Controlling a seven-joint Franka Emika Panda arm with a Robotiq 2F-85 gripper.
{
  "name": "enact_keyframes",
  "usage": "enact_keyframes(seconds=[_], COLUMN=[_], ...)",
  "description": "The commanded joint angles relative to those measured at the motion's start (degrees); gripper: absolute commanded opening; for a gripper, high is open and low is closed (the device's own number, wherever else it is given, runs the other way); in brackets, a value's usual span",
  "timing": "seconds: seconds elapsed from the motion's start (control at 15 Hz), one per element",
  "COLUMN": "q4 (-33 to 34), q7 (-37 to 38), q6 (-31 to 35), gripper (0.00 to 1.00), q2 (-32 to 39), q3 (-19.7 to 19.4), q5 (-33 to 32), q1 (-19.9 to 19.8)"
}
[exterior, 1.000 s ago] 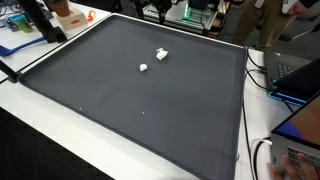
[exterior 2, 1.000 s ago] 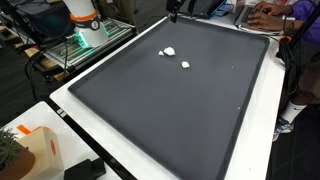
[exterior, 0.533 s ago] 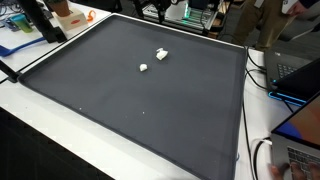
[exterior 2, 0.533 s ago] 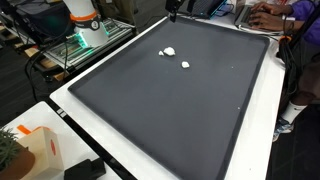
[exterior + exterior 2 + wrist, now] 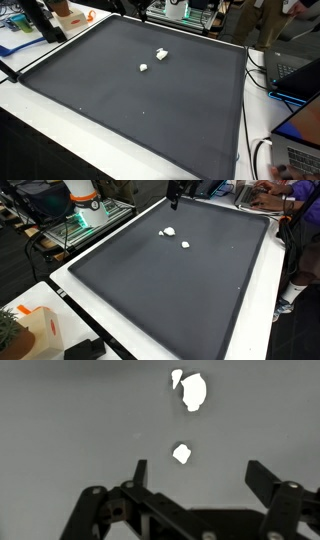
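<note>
Ok so here's the setup: a big dark grey mat (image 5: 150,110) with a black border lies on a white table (image 5: 70,285), and there are just three little white bits on it. The bigger white lump (image 5: 193,392) has a tiny crumb right beside it in the wrist view. The smaller white lump (image 5: 181,454) lies a bit apart from it, not touching. Both show in both exterior views too, out in the far half of the mat, well away from its edges.

The gripper (image 5: 198,472) is spread wide with nothing between the fingers (image 5: 140,472). It hangs in the air over the mat, not touching anything. In the wrist view the smaller lump lines up in the gap between the two fingers, just above their tips in the picture, with the bigger one further up. In an exterior view the gripper (image 5: 174,192) sits right at the top of the picture, over the far edge of the mat, and the lumps are near it but clearly apart from it.

Around the edges there's a cream box (image 5: 40,330) at a table corner with an orange-red patch on it. If that's a label, it's too small to read. There's also a white and orange machine (image 5: 82,198) with a green glow under it, a laptop (image 5: 297,78) and some cables (image 5: 256,62). I can't make out any readable text anywhere.
</note>
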Motion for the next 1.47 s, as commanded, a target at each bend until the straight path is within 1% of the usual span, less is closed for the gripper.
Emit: enact_keyframes(seconds=[0.0,0.07,0.13,0.4,0.47,0.53,0.67,0.93,1.07,1.13,1.4], q4=[5.8,7.1,3.6,4.4,6.1,7.0,9.0,11.8,12.8,10.9,12.8], q7=[-0.5,-0.5,-0.1,-0.1,-0.7,0.3,-0.2,-0.3,0.3,0.0,0.2], q6=[-2.1,-2.2,-0.3,-0.3,-2.7,-4.2,-9.4,-14.8,-15.2,-13.2,-13.7], gripper=[1.00,1.00,1.00,1.00,1.00,1.00,1.00,1.00,1.00,1.00,1.00], q2=[5.4,6.6,3.6,4.5,5.7,6.3,7.6,9.3,9.6,8.5,9.8], q3=[-0.6,-0.7,-0.7,-0.7,-0.7,-1.1,-1.3,-1.7,-1.7,-1.8,-2.0], q5=[1.6,2.4,0.3,0.4,1.2,0.0,0.9,1.7,2.9,1.1,2.4], q1=[-0.4,-0.6,0.1,0.2,-0.3,-0.2,-0.8,-1.2,-1.5,-0.8,-1.5])
